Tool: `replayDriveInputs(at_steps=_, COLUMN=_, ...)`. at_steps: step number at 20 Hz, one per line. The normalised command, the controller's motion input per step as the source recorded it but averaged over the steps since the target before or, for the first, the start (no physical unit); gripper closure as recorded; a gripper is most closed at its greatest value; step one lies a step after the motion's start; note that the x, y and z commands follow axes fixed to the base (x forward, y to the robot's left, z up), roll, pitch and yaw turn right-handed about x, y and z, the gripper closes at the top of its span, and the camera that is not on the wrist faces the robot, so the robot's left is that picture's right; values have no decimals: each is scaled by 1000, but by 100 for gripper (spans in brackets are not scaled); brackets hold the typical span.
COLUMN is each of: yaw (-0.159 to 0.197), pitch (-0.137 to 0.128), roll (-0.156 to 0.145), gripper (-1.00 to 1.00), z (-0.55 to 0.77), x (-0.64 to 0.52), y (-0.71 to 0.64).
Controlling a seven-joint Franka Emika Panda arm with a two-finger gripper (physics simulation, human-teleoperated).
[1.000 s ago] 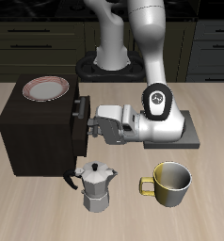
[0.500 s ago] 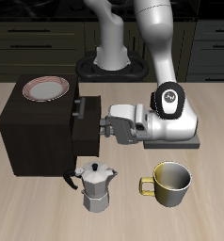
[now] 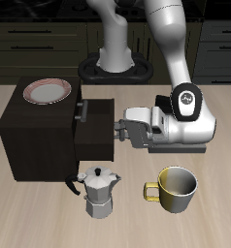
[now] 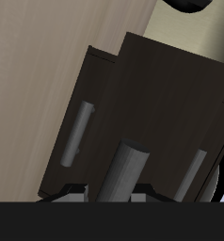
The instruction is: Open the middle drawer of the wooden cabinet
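Note:
The wooden cabinet (image 3: 35, 136) stands on the table, its drawer face turned toward my arm. The middle drawer (image 3: 96, 128) sticks well out of that face; the top drawer above it stays in, and I cannot see the bottom drawer. My gripper (image 3: 118, 130) lies level and is shut on the middle drawer's small bar handle at the drawer's outer end. In the wrist view the dark drawer fronts (image 4: 152, 104) fill much of the frame. The grey bar handle (image 4: 126, 168) runs down between my fingers. Two other handles show on either side of it.
A red-rimmed plate (image 3: 47, 92) lies on top of the cabinet. A metal moka pot (image 3: 100, 191) and a yellow mug (image 3: 176, 189) stand near the table's front edge. The flat grey hotplate (image 3: 176, 149) lies under my arm, mostly hidden.
My gripper has moved away from the cabinet with the handle in it. The middle drawer has slid farther out.

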Motion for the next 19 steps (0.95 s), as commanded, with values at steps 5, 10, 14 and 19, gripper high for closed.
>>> replayDriveInputs(at_steps=5, yaw=3, pitch=-23, roll=66, gripper=100, z=41, x=-6, y=404)
replayDriveInputs(at_steps=10, yaw=9, pitch=-23, roll=71, gripper=100, z=0, x=19, y=437)
replayDriveInputs(at_steps=14, yaw=3, pitch=-18, roll=83, gripper=100, z=13, x=-69, y=473)
replayDriveInputs(at_steps=19, yaw=-11, pitch=-15, roll=78, gripper=100, z=69, x=-116, y=472)
